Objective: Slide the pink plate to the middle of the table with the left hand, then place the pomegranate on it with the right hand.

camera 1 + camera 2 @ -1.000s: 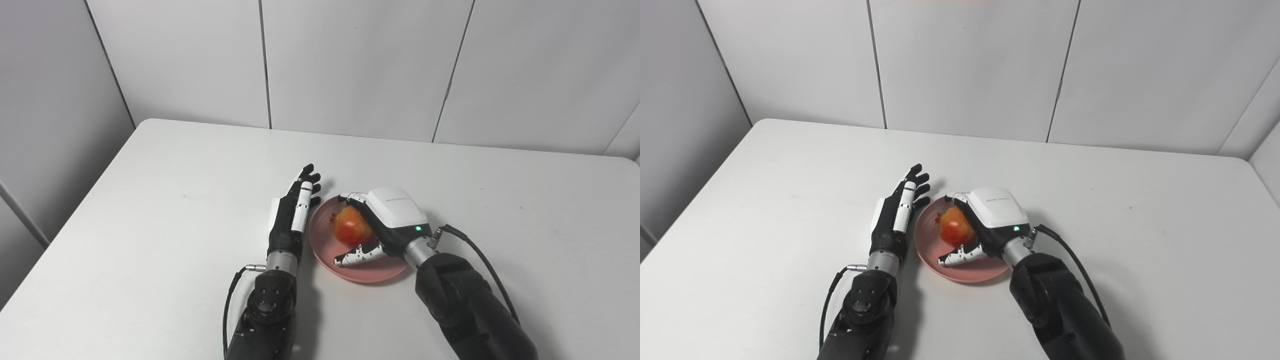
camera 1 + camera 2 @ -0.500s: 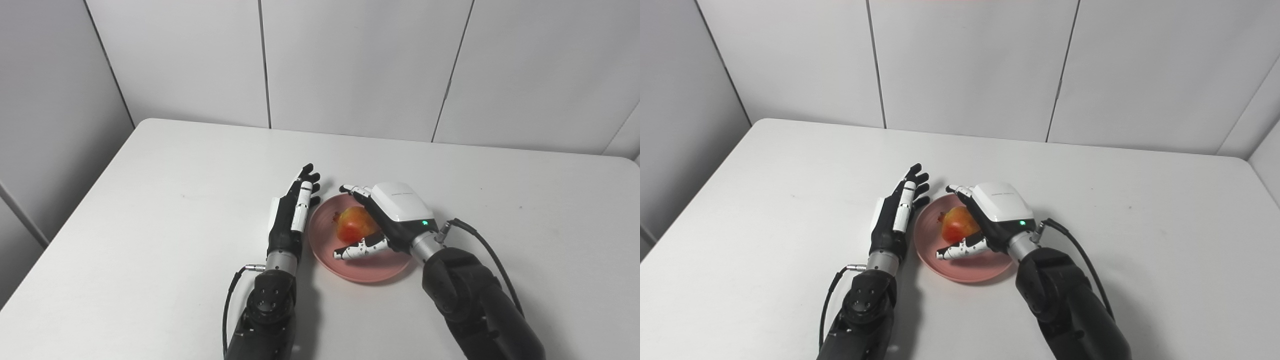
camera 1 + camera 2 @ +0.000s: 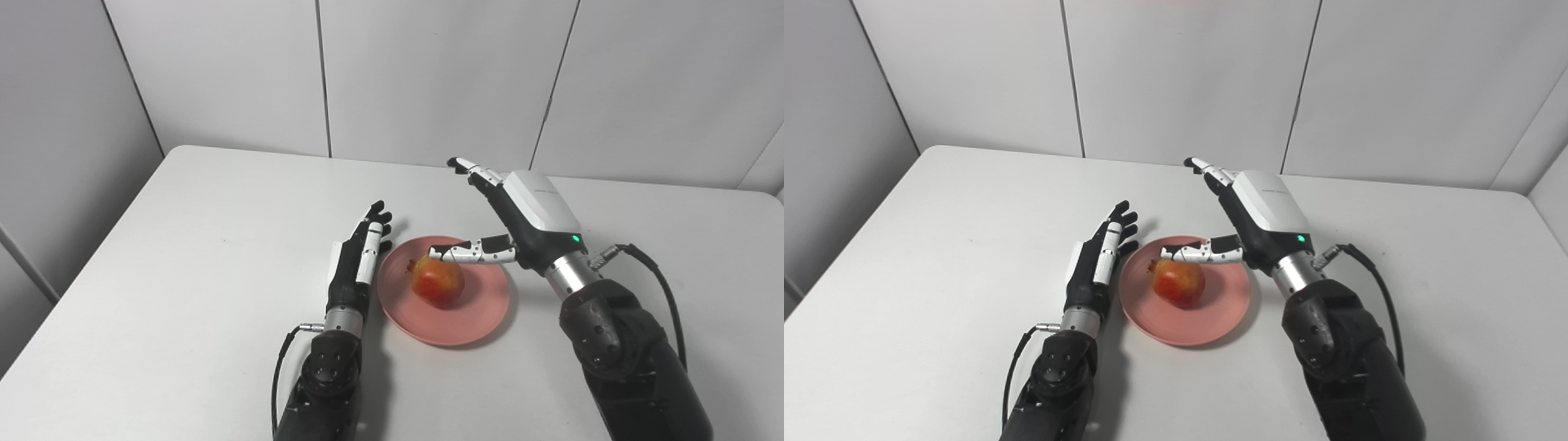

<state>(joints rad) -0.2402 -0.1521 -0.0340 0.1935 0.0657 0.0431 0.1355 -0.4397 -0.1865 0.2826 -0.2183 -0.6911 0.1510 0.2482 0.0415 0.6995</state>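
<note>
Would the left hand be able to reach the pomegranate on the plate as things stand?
Probably yes: the open left hand lies right beside the pink plate, nothing stands between it and the pomegranate, and the right hand is raised above.

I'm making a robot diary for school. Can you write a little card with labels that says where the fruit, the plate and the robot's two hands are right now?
fruit: pomegranate, red and orange, sitting on the plate
plate: pink plate, flat on the white table, near its middle
left hand: open, fingers straight, right beside the plate's left edge, holding nothing
right hand: open, raised above the plate's far right side, holding nothing
job: looks finished, fruit is on the plate
</note>
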